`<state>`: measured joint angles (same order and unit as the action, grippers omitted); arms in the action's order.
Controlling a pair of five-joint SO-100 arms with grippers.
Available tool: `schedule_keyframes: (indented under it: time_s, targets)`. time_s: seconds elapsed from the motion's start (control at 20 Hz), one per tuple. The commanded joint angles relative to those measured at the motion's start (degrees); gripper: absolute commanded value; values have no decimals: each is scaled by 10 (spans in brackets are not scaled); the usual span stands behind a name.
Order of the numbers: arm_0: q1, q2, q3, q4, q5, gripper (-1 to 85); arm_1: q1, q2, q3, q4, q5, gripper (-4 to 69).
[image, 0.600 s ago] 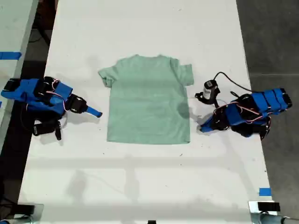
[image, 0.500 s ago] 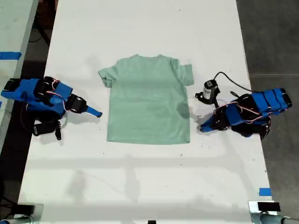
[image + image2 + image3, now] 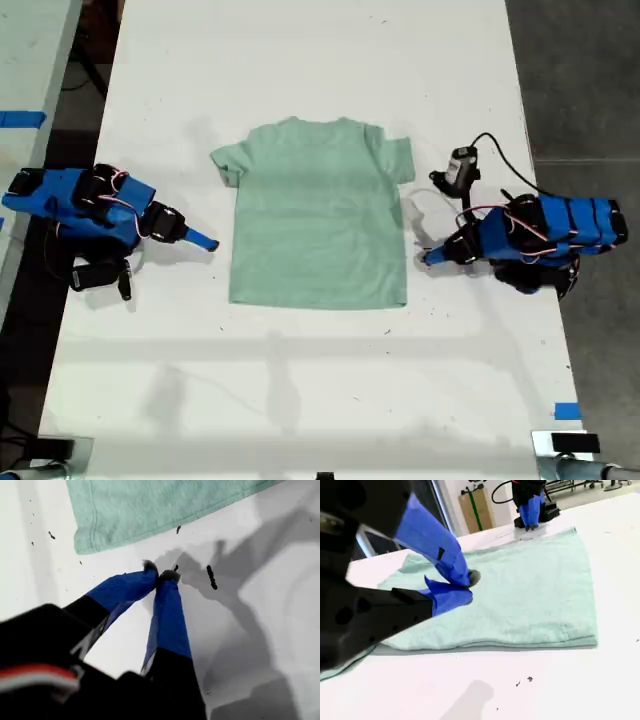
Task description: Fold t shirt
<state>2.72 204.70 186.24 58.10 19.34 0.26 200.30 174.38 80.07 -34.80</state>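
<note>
A white table [image 3: 300, 60] bears one small pale mint-green cloth t shirt [image 3: 318, 215], flat and unfolded at its centre. Two blue arms flank it. My first gripper [image 3: 428, 260], fingers together on nothing, sits beside the hem corner at the exterior view's right. My second gripper [image 3: 208, 242], fingers together, lies opposite. Step: approach. Next: open the fingers and pinch the edge.

Bright, even light washed the white table [image 3: 300, 60] — my first gripper [image 3: 161, 574] cast soft grey shadows, slightly blurred.

Blue arms [image 3: 75, 205], black joints, red-white wiring.
</note>
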Motion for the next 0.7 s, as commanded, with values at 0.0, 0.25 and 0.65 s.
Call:
schedule_keyframes:
  time_s: [0.0, 0.25, 0.65]
  targets:
    - [-122, 4, 24, 2, 4, 1, -10, 6, 25, -11, 203, 35]
    - [-425, 4, 24, 1, -16, 3, 16, -9, -54, -84, 200, 18]
    - [-681, 4, 24, 1, -15, 4, 434, -580, -548, -17, -27, 289]
